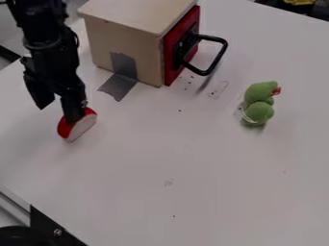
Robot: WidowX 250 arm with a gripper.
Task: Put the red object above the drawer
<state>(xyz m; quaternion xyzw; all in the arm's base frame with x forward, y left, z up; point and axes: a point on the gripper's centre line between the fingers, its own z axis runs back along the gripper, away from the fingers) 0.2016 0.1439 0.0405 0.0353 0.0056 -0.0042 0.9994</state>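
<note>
Pale tabletop (212, 158) runs under the whole scene, with a wooden box (125, 41) near its far edge, gray tape (118, 86) at its foot, and a green toy (259, 110) off to the right. The red object (89, 112) sits on the surface at the left, right under the nearer finger of the gripper (59, 114) and seemingly touching it. That gripper stands spread, nothing clasped that I can make out. What matters next is the offset: the piece lies toward the camera and right side of the gap (not squarely between the fingers), its long axis slanting from lower left to upper right. A small shift that way should come before closing, or the finger may just shove it. Afterward it needs lifting up and right, onto the box top over the red drawer (194, 21).
</note>
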